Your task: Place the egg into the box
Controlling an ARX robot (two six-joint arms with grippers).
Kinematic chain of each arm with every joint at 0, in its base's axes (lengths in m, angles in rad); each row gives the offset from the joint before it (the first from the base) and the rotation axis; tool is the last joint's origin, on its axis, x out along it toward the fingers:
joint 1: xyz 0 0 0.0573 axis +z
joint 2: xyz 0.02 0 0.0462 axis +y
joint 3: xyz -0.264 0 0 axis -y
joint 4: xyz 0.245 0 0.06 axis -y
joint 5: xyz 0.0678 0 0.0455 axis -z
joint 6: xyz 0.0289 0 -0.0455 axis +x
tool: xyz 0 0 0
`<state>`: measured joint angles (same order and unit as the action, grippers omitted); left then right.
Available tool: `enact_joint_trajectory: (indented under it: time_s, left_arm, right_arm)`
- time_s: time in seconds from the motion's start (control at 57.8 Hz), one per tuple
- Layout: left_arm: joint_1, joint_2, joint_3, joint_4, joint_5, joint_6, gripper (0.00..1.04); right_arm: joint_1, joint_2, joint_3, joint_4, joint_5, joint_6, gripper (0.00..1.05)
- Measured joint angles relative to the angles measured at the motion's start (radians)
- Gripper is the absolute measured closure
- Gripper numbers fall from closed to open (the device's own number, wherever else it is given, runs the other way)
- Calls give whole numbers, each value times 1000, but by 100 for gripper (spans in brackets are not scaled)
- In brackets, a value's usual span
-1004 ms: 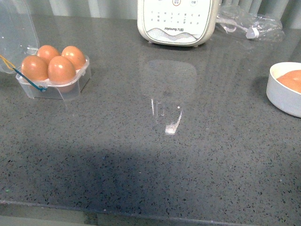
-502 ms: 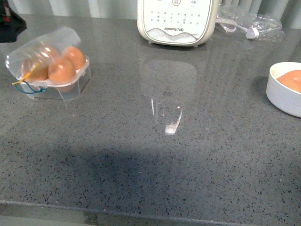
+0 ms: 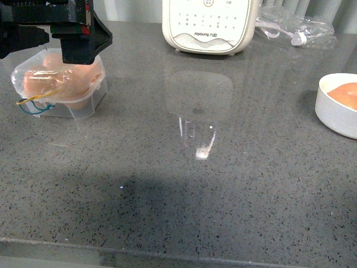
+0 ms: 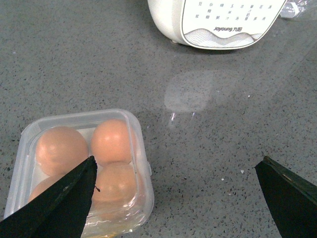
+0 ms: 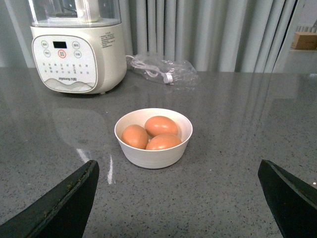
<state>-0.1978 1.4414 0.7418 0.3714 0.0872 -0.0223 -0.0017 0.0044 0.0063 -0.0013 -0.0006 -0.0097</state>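
Lettering (image 3: 205, 34) — "joyoung" — marks appliance (image 3: 209, 17) beyond lidded box (image 3: 81, 105).

A dark grey speckled stone countertop (image 3: 223, 184) carries four things. A clear plastic egg carton (image 3: 88, 104), lid down, sits at the far left. A white Joyoung kitchen appliance (image 3: 209, 28) stands at the back centre, with a crumpled clear plastic bag (image 3: 295, 25) beside it. A round white bowl (image 3: 334, 114) sits at the right edge.

The box (image 3: 83, 106) is thin clear plastic, glossy and creased; the eggs (image 4: 113, 141) beneath look smooth and matt; the counter (image 3: 234, 190) is speckled grey, stone-like, polished to a mirror sheen; the bowl (image 5: 153, 157) is smooth white; my left gripper (image 4: 174, 161) is matt black.
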Motion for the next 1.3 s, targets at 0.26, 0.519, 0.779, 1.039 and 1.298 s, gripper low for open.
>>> enact_joint_trajectory:
  time_s: [0.26, 0.519, 0.779, 1.039, 1.298]
  left_arm:
    - [14, -52, -29, 5, -7, 23, 7]
    - [117, -260, -67, -82, 12, 94, 7]
    - [333, -459, -148, -195, 142, 165, 7]
    - [508, -546, -220, -254, 241, 232, 7]
    - [514, -607, -351, -16, 208, 141, 22]
  right_arm:
    - [0, 0, 0, 0, 0, 0, 7]
    - [0, 0, 0, 0, 0, 0, 7]
    - [0, 0, 0, 0, 0, 0, 7]
    - [0, 0, 0, 0, 0, 0, 7]
    - [0, 0, 0, 0, 0, 0, 7]
